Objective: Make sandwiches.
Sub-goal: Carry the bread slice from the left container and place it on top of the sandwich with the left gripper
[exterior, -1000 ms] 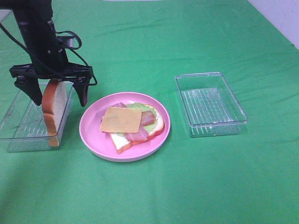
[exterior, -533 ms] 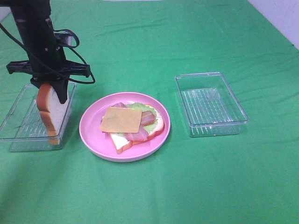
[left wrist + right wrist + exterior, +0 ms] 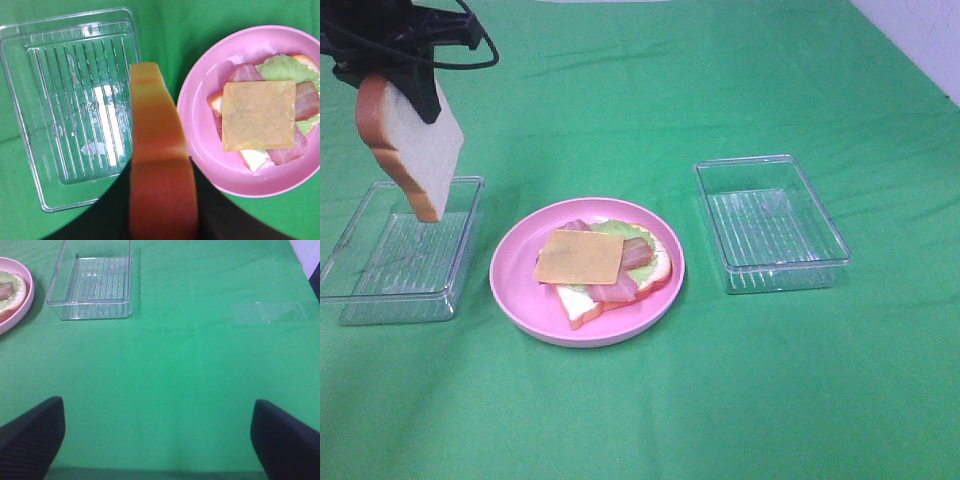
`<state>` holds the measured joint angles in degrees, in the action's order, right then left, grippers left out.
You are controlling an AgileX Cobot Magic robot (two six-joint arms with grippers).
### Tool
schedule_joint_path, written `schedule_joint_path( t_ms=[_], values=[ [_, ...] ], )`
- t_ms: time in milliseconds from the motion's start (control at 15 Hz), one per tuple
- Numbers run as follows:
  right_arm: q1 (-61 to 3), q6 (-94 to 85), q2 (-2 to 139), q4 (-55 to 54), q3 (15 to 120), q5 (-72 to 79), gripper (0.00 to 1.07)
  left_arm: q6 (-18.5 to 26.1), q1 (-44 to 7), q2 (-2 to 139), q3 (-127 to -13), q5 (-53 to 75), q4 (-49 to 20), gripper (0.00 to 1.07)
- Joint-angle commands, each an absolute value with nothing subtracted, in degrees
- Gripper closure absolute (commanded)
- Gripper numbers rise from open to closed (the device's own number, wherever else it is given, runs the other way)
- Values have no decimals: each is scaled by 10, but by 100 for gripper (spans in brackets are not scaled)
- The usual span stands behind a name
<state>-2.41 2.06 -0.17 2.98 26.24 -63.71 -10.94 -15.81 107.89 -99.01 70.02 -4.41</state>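
My left gripper (image 3: 405, 85) is shut on a white bread slice (image 3: 415, 145) with orange-brown crust and holds it high above the left clear tray (image 3: 380, 290). The slice also shows edge-on in the left wrist view (image 3: 157, 170). On the pink plate (image 3: 520, 290) lies an open sandwich: bread (image 3: 582, 306), green lettuce (image 3: 650, 265), bacon strips (image 3: 638, 252) and a yellow cheese square (image 3: 579, 257) on top. My right gripper (image 3: 157, 440) is open over bare green cloth, apart from everything.
An empty clear tray (image 3: 770, 222) stands right of the plate; it also shows in the right wrist view (image 3: 95, 282). The left tray holds nothing. A green cloth (image 3: 720, 400) covers the whole table. A white wall edge shows at the far right.
My left gripper closed on the bread slice in the left tray and has lifted it up, clear of the tray. The plate and the right arm have not moved.
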Motion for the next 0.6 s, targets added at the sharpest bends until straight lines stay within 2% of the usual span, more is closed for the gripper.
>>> schedule_joint_path(
  t_ms=[67,267,533,600],
  values=[
    [-20,18,-21,29,261,-631,11,-106,-158,1056,-989,727,-53,107],
    [-20,18,-21,29,261,-631,11,-50,-159,1062,-989,704,-142,107],
    [-20,18,-21,29,261,-631,11,52,-159,1098,-988,644,-348,107],
    [-20,18,-21,29,261,-631,11,59,-159,1109,-988,642,-375,107]
  ],
)
